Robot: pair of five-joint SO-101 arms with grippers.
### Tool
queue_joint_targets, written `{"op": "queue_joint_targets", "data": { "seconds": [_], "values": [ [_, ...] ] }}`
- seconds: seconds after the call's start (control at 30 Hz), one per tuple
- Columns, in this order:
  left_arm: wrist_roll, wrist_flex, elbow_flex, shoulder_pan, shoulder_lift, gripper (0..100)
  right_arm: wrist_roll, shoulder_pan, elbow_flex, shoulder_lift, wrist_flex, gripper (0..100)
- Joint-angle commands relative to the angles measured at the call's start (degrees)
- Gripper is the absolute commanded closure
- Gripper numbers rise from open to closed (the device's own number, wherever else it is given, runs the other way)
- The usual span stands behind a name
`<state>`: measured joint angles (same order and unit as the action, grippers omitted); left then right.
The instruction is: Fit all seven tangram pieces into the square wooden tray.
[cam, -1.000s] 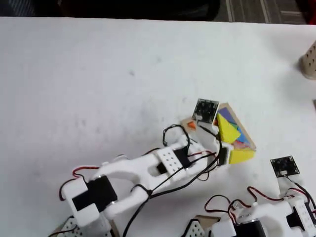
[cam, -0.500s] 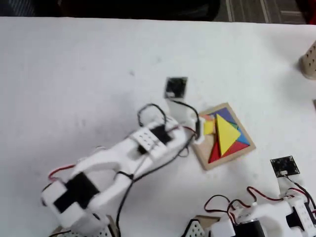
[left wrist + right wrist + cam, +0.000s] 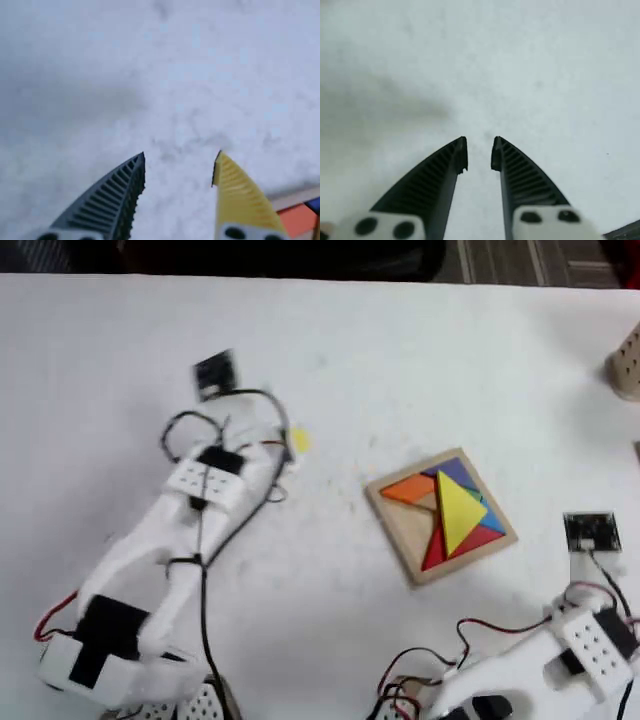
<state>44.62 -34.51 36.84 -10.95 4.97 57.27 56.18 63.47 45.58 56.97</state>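
Left to right on the white table (image 3: pixel 120 340): the white left arm (image 3: pixel 190 500) stretches up the near-left side, well apart from the square wooden tray (image 3: pixel 404 532). Its left gripper (image 3: pixel 180 155) hangs over bare tabletop with one dark ribbed finger (image 3: pixel 112 200) and one yellow ribbed finger (image 3: pixel 237 195) spread moderately wide, holding nothing and touching nothing. A corner of the tray and its orange piece show at the edge of the left wrist view.

The tray lies flat and turned at an angle, right of centre. It holds an orange triangle (image 3: pixel 410 487), a large yellow triangle (image 3: pixel 458 512), red pieces (image 3: pixel 437 546) and blue pieces (image 3: pixel 457 475), with a patch of bare wood below the orange triangle.

At the near-right corner sits the white right arm (image 3: pixel 560 645). Its right gripper (image 3: pixel 479 150) has two black ribbed fingers drawn to a narrow gap, tips not meeting, with only table surface beneath
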Motion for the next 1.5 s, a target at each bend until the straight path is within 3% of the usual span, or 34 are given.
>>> {"op": "queue_joint_targets", "data": {
  "seconds": [0.0, 0.1, 0.23, 0.33, 0.47, 0.57, 0.77, 0.9, 1.23, 1.47],
  "values": [
    [-0.8, -0.4, 2.5, 8.0, 3.4, 76, -6.1, -7.4, -10.0, 1.5, 11.9, 90.7],
    [-5.1, -0.8, 3.4, 12.1, 3.4, 78, -12.0, -13.8, -14.8, 0.2, 15.4, 90.7],
    [-9.3, -0.6, 4.0, 16.1, 3.4, 99, -18.1, -22.4, -19.2, -1.4, 15.8, 90.7],
    [-10.0, -0.9, 4.2, 17.1, 3.2, 94, -20.8, -28.4, -22.7, -3.2, 15.7, 90.7],
    [-10.2, -0.8, 5.9, 17.2, 3.5, 98, -23.0, -33.6, -27.4, -8.3, 13.1, 90.7],
    [-15.3, -0.8, 6.2, 16.7, 3.5, 98, -24.4, -36.1, -31.1, -15.1, 11.0, 90.7],
    [-24.0, -0.8, 6.0, 15.4, 3.5, 98, -24.2, -39.5, -41.7, -32.5, 9.5, 91.2],
    [-24.3, -0.4, 6.1, 15.4, 3.5, 98, -24.1, -41.7, -48.5, -41.7, 9.4, 98.7],
    [-24.3, -0.4, 6.1, 15.4, 3.4, 98, -23.9, -40.7, -55.1, -56.2, 4.4, 98.1],
    [-24.4, -0.4, 6.1, 15.4, 3.2, 98, -13.3, -39.6, -50.5, -57.5, 7.9, 98.1]
  ]
}}
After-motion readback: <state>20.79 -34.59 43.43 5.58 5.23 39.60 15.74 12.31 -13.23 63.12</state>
